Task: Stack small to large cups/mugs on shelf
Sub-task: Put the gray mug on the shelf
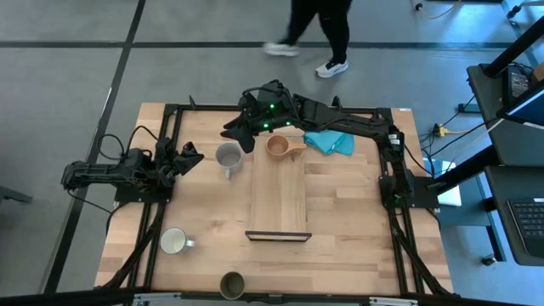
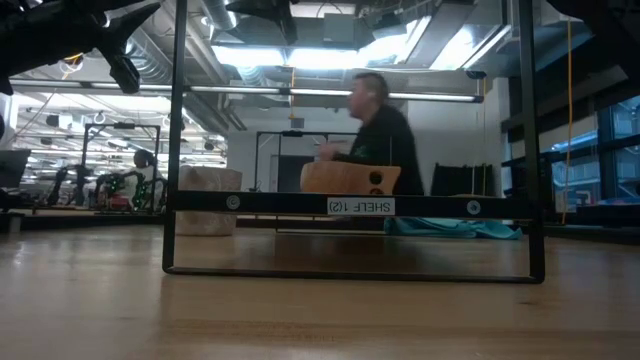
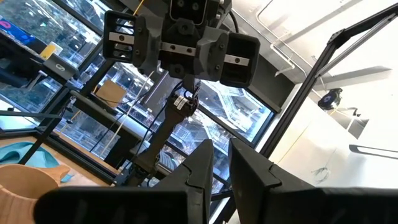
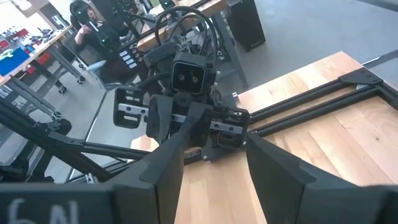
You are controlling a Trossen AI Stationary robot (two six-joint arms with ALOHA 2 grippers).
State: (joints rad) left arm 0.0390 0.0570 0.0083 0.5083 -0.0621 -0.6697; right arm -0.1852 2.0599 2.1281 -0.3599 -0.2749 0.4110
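One camera hangs overhead, looking straight down on the whole table (image 1: 340,212); another sits at tabletop height, close before the shelf (image 2: 350,206), facing the room. The two wrist cameras face each other, each framing the opposite arm.

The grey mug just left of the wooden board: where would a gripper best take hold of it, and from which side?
Probably by the rim, from straight above. The grey mug stands upright, mouth open to the ceiling, so one finger can slip inside and one outside the wall. Its handle points toward the table's near edge, so grip a side away from it. The shelf lies close on one side, so a descent from above avoids it.
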